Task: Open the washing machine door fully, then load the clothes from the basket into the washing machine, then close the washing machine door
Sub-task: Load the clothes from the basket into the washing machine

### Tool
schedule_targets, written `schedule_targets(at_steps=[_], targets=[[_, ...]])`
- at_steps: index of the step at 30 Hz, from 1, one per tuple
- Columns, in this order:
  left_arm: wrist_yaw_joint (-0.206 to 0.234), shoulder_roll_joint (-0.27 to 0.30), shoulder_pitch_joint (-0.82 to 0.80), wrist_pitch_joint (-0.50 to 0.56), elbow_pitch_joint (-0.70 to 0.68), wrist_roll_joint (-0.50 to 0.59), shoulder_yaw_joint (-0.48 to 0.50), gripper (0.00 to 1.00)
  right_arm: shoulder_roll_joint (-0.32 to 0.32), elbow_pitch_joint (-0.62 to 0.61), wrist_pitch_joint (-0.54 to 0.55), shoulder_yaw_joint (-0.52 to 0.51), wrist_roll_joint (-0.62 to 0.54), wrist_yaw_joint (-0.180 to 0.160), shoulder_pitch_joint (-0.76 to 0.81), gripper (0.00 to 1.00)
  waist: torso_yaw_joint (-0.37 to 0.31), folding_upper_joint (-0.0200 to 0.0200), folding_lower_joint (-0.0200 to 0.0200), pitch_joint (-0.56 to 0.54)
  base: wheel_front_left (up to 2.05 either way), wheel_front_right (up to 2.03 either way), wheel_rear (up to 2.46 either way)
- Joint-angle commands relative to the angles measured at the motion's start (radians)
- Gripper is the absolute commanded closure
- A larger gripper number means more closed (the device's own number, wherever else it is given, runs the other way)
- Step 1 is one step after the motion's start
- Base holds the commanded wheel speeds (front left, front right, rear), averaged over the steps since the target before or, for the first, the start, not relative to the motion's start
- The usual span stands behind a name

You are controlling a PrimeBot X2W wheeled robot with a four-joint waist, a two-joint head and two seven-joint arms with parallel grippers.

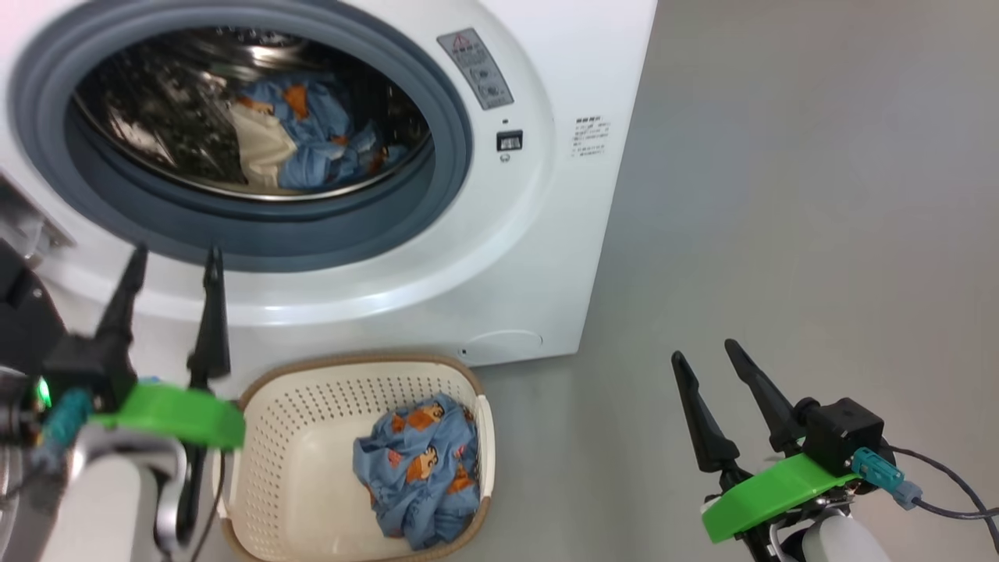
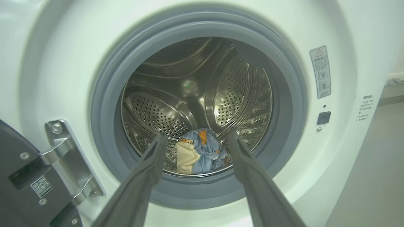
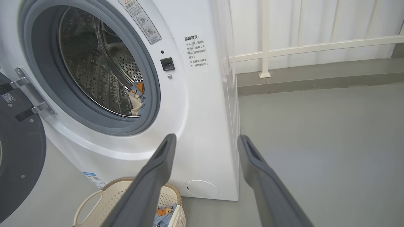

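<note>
**Gaping washer point(image 1: 499, 257), one blue garment point(image 1: 421, 468) in the basket point(image 1: 312, 406)**

The washer fills the far left. Its white right edge runs down to bare grey floor point(image 1: 780, 195), which stretches open to the right. The door point(image 3: 19, 157) is swung wide on its left-side hinge point(image 2: 63, 151), so the round mouth stands unblocked. A grey seal point(image 1: 257, 234) rings the steel drum point(image 2: 195, 94).

The basket sits on the floor at the washer's foot, below the mouth's lower lip, with its brown rim point(image 1: 351, 361) just beside the front panel. The blue garment is bunched against the basket's right wall, and the left half of the basket is bare. Low in the drum, at its near edge, lie a blue piece point(image 1: 320, 148) and a cream one point(image 1: 261, 148), touching each other.

The left gripper point(image 1: 176, 254) hangs before the mouth's lower lip, near the basket's left end, with its fingers spread and holding nothing. The right gripper point(image 1: 705, 350) is well apart to the right over open floor, its fingers also spread and empty.
</note>
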Motion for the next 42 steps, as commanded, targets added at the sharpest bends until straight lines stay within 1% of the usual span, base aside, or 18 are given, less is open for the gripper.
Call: schedule_targets(at_steps=[1, 10, 17, 22, 29, 34, 42], targets=[[0.008, 0.038, 0.014, -0.006, -0.036, 0.008, 0.037, 0.00, 0.004, -0.018, -0.005, 0.023, -0.008, 0.002, 0.002, 0.00, 0.003, 0.0000, 0.0000, -0.032, 0.00, 0.00, 0.00], [0.055, 0.038, 0.197, -0.006, -0.137, 0.004, 0.080, 0.00, 0.004, -0.020, -0.005, 0.018, -0.024, 0.002, 0.035, 0.00, 0.000, 0.0000, 0.0000, -0.078, 0.00, 0.00, 0.00], [0.094, 0.014, 0.351, -0.006, -0.223, 0.002, 0.116, 0.00, 0.004, -0.040, -0.005, 0.015, -0.036, 0.002, 0.052, 0.00, -0.008, 0.0000, 0.0000, -0.088, 0.00, 0.00, 0.00], [0.102, -0.005, 0.423, -0.006, -0.258, 0.007, 0.133, 0.00, 0.003, -0.057, -0.005, 0.013, -0.048, 0.002, 0.060, 0.00, -0.014, 0.0000, 0.0000, -0.087, 0.00, 0.00, 0.00], [0.108, -0.047, 0.505, -0.006, -0.292, 0.017, 0.150, 0.00, 0.003, -0.075, -0.005, 0.006, -0.055, 0.002, 0.071, 0.00, -0.022, 0.0000, 0.0000, -0.091, 0.00, 0.00, 0.00], [0.106, -0.061, 0.533, -0.006, -0.303, 0.023, 0.170, 0.00, 0.003, -0.080, -0.005, -0.001, -0.057, 0.002, 0.077, 0.00, -0.026, 0.0000, 0.0000, -0.091, 0.00, 0.00, 0.00], [0.099, -0.086, 0.545, -0.006, -0.298, 0.029, 0.172, 0.00, 0.003, -0.080, -0.005, -0.001, -0.065, 0.002, 0.081, 0.00, -0.031, 0.0000, 0.0000, -0.088, 0.00, 0.00, 0.00]])
